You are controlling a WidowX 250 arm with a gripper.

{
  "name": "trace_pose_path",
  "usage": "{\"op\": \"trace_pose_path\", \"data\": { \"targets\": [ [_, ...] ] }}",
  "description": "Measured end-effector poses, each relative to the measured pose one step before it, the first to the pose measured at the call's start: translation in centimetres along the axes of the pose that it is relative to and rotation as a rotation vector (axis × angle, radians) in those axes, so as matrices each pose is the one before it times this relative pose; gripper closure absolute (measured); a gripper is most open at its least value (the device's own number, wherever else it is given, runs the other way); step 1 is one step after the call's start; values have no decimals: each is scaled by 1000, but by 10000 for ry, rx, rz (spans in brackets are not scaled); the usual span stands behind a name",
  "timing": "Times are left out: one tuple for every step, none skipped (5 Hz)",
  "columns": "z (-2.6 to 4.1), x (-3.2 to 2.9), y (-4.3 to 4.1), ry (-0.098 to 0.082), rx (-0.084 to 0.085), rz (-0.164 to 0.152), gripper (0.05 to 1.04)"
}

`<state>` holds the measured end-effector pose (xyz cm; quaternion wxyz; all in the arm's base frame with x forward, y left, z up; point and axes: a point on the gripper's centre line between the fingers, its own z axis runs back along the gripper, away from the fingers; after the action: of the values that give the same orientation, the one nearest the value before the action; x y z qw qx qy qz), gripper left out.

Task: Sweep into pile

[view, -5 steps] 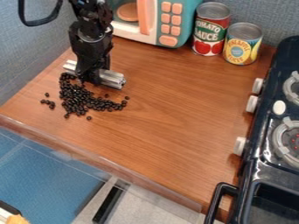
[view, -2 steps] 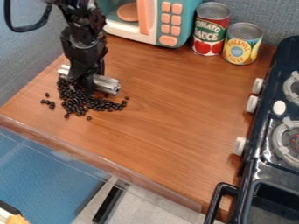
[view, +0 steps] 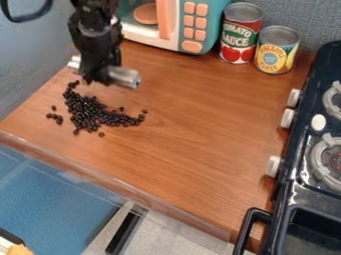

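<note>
At the upper left, the gripper (view: 98,77) hangs over the wooden counter, shut on a silver metal bar (view: 124,76) that sticks out on both sides of it. Bar and gripper stand just behind the dark beans, apparently raised off the surface. The beans (view: 90,113) lie in a loose, bent heap, with a tail running right and another reaching up toward the gripper. A few stray beans (view: 55,117) lie left of the heap, and single ones lie near its front and right ends.
At the back of the counter (view: 193,119) stand a toy microwave (view: 180,22), a tomato sauce can (view: 240,34) and a yellow can (view: 275,50). A toy stove (view: 309,144) lines the right side. The counter's front edge (view: 120,183) runs diagonally at lower left. A grey-blue wall rises at left.
The gripper and bar first came down toward the camera to the heap's back edge, then went up and back from it. The heap looks nearly the same.
</note>
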<state>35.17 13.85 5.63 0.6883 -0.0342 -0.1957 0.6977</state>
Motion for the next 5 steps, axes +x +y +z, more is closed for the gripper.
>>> {"op": "trace_pose_path", "data": {
  "targets": [
    [423,845,-761,-129,-185,271,699],
    [-273,565,-739,-277,36,139,698],
    [-1480,31,58,-147,305,148,699],
    [-1206,-425,-276,-274,260,-96,699],
    [-107,-351,-55,-124,71,-13,699]
  ]
}}
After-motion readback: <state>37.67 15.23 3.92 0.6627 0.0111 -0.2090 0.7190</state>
